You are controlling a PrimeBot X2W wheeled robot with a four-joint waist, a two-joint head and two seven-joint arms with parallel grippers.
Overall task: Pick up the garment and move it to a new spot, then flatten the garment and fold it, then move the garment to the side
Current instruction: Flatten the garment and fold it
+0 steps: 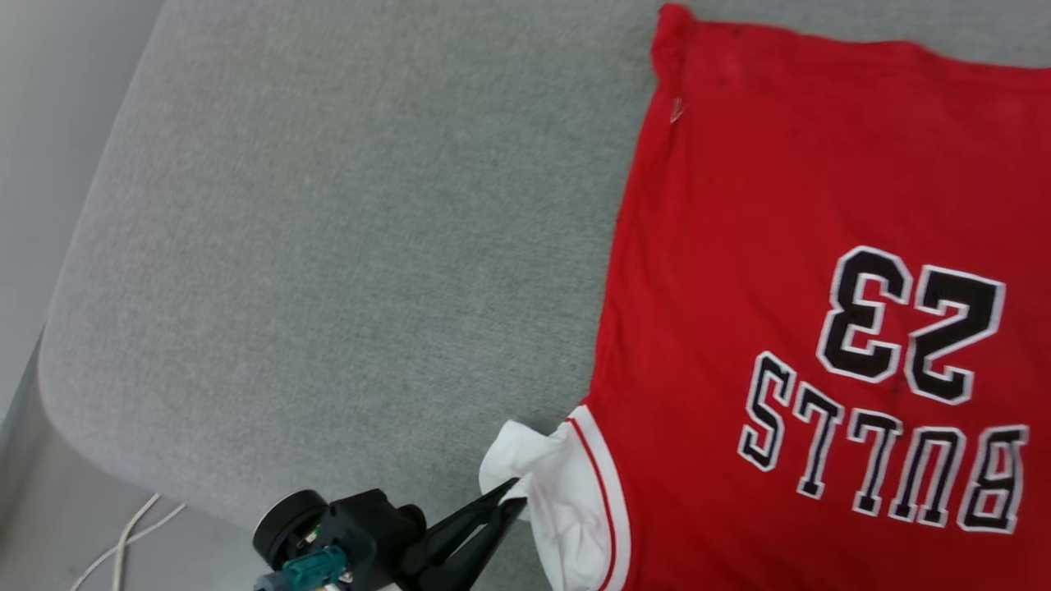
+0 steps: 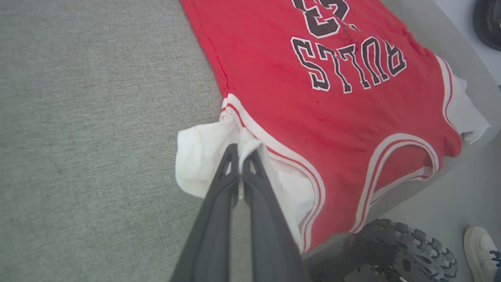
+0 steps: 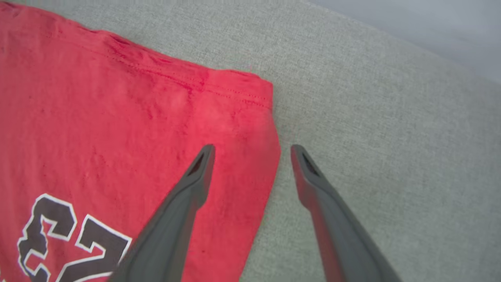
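Garment [image 1: 739, 246]: soft, light, limp; you should grip it at edges and corners.
Left end effector [image 2: 239, 154]: pinching the white sleeve [image 2: 195, 156], mid-frame.
Right end effector [image 3: 252, 154]: spread wide, empty, near the hem corner [image 3: 250, 90].

On the right half of the padded surface [image 1: 328, 246], the garment [image 1: 780, 246]; left claw [image 1: 516, 492] at its near-left sleeve [image 1: 566, 501].

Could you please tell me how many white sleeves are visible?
2: one sleeve pinched in the left hand, the other sleeve across the garment.

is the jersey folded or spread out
Spread out, not folded: the garment lies flat on the grey surface, lettering up; the left gripper is shut on its white sleeve.
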